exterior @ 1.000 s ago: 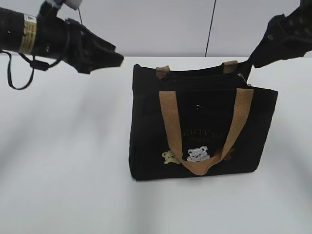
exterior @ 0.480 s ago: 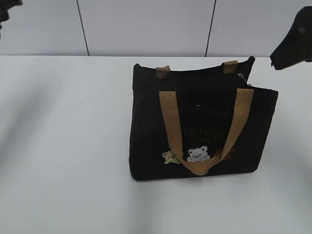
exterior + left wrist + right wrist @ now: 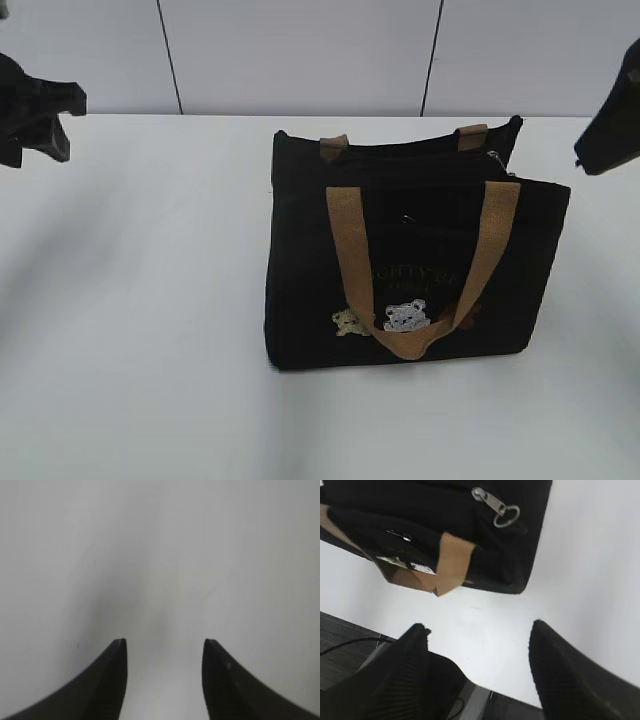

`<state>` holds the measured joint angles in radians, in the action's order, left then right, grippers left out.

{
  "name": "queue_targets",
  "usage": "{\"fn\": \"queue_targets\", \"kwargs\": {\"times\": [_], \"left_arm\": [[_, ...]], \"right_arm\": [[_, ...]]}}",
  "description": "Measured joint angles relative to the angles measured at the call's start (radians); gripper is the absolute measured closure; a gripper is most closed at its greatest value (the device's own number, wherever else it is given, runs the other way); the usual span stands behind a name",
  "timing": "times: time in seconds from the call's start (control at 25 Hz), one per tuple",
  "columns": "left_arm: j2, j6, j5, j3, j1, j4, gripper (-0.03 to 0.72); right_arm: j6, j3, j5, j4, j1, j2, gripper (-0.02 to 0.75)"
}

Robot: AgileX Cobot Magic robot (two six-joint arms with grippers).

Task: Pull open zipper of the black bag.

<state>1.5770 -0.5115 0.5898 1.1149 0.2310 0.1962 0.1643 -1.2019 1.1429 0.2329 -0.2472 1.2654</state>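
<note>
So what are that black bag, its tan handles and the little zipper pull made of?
The black bag looks like matte woven fabric, probably canvas. Its tan handles look like flat webbing. The zipper pull with its ring shines silver, so probably metal.

Both arms' fingers (image 3: 560,675) were matte black and curved to blunt tips, the right pair finely ribbed.

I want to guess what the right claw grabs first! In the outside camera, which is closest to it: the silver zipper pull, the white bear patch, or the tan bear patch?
1. Silver zipper pull, bag's top right corner.
2. White bear patch, lower front.
3. Tan bear patch, left of the white one.
The right gripper hangs open at the right edge.
</note>
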Motion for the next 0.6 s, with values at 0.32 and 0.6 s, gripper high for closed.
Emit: {"fn": "queue_targets", "kwargs": {"times": [0.32, 0.6], "left_arm": [[-0.034, 0.277, 0.457, 0.066, 0.001, -0.14, 0.325], [-0.284, 0.285, 0.605, 0.025, 0.001, -0.141, 0.326]], "right_arm": [[-0.202, 0.0, 0.065, -0.12, 0.117, 0.0, 0.258], [-0.098, 0.064, 0.064, -0.115, 0.216, -0.043, 0.258]]}}
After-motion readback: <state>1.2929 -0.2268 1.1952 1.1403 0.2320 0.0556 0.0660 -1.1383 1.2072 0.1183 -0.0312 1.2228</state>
